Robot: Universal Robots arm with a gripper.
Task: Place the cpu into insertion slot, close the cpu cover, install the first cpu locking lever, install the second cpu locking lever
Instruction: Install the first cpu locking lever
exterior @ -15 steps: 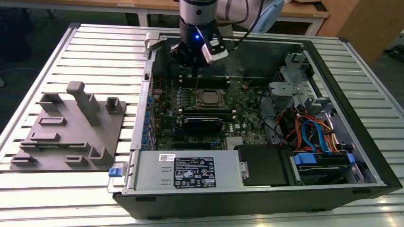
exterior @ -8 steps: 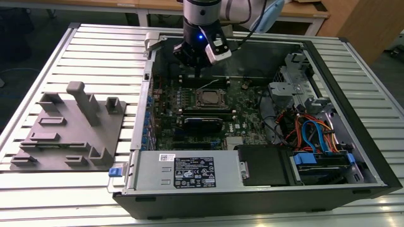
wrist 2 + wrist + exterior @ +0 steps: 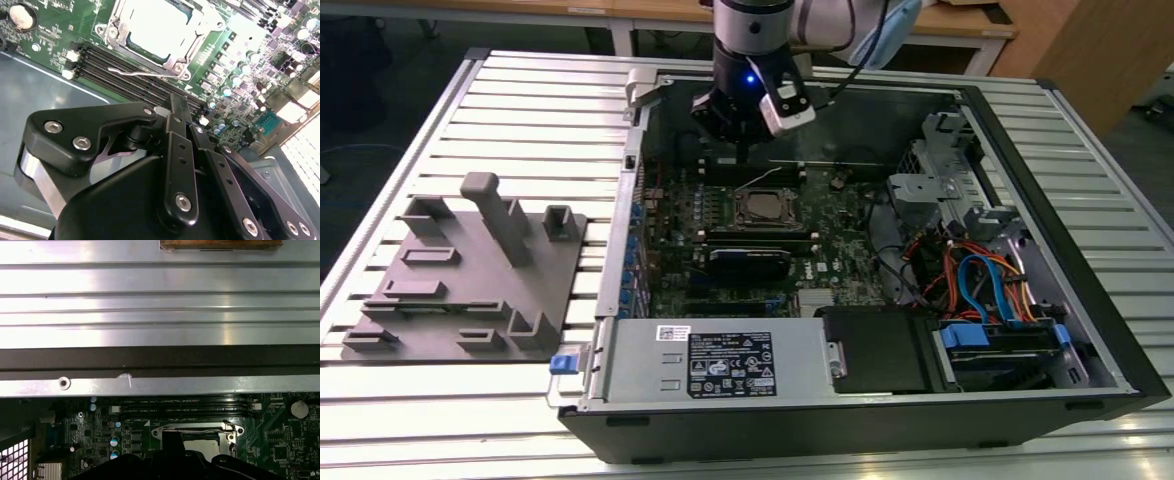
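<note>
Inside the open computer case, the cpu [image 3: 152, 25] lies in the insertion slot [image 3: 767, 207] on the green board, its pale silver top showing. The cpu cover [image 3: 117, 20] lies flat around it as a metal frame. A thin wire locking lever [image 3: 135, 74] runs along the socket's side by the memory slots, and I cannot tell if it is hooked. My gripper [image 3: 177, 102] hangs just above the board beside the socket on the memory-slot side, shut with nothing between its fingers. In the exterior view the gripper [image 3: 744, 155] is behind the socket.
Long black memory slots [image 3: 125, 75] lie between gripper and socket. The case's dark wall [image 3: 160, 360] stands close by. A power supply [image 3: 707, 365], drive bays and coloured cables [image 3: 974, 280] fill the case. A grey fixture block [image 3: 467, 270] sits on the slatted table at the exterior view's left.
</note>
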